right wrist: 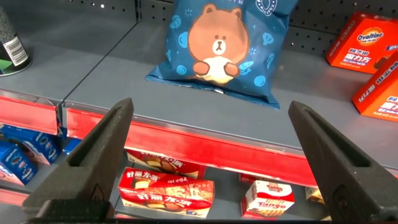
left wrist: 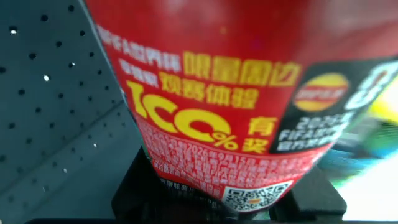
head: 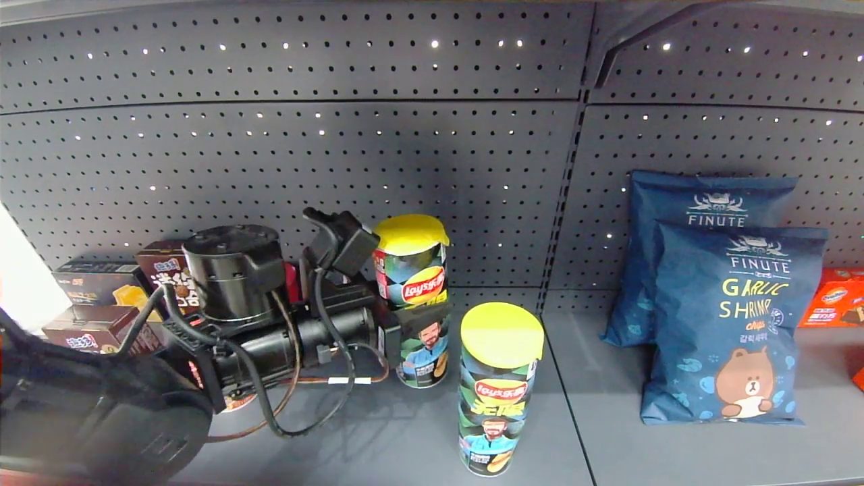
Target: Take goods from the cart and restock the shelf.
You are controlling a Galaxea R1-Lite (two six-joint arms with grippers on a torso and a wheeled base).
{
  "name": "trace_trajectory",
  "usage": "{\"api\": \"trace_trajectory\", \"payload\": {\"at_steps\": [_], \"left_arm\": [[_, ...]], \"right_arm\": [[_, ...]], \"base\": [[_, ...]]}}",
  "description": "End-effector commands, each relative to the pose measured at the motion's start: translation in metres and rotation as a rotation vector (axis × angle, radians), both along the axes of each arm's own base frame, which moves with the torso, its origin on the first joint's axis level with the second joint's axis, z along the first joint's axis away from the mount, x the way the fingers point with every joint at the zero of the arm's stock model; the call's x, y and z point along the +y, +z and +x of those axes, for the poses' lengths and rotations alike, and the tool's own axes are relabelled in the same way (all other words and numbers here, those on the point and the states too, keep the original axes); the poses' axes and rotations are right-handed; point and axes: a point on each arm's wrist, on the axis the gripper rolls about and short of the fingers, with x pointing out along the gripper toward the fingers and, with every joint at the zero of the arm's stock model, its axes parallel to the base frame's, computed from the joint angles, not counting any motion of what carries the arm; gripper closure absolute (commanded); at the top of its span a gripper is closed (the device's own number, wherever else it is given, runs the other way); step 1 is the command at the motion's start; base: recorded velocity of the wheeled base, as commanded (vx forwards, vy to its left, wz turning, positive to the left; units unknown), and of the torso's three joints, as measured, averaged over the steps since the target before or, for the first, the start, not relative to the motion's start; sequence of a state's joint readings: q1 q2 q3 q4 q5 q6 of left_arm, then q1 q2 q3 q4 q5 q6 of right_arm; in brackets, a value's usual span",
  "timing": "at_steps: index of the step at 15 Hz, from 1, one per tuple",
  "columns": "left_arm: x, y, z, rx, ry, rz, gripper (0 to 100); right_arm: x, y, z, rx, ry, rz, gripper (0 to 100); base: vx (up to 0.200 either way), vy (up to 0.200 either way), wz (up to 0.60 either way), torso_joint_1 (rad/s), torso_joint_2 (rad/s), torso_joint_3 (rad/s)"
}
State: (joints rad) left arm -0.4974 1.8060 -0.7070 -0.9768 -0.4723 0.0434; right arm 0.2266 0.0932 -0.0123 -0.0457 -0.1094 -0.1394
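A chips can with a yellow lid stands upright at the back of the grey shelf. My left gripper is shut around its middle, coming in from the left. The left wrist view shows this can close up, on its red printed side, with the black fingers under it. A second, matching chips can stands nearer the shelf's front edge, to the right of the held one. My right gripper is open with nothing in it, in front of the shelf's red rail.
Brown snack boxes are stacked at the shelf's left. Two blue shrimp-chip bags lean at the right, with orange boxes beyond them. A pegboard wall backs the shelf. Below it, a lower shelf holds red boxes.
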Motion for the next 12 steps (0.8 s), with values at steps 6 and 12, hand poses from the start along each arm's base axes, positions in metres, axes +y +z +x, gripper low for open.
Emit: {"api": "trace_trajectory", "payload": {"at_steps": [6, 12], "left_arm": [[-0.010, -0.020, 0.064, -0.002, -0.041, -0.006, 100], [-0.025, -0.046, 0.084, 0.026, -0.056, 0.010, 100]], "right_arm": [[0.000, 0.000, 0.000, 0.002, -0.002, 0.001, 0], [0.000, 0.000, 0.000, 0.002, -0.002, 0.002, 0]], "base": [[0.000, 0.000, 0.00, 0.000, 0.00, 0.000], [0.000, 0.000, 0.00, 0.000, 0.00, 0.000]]}}
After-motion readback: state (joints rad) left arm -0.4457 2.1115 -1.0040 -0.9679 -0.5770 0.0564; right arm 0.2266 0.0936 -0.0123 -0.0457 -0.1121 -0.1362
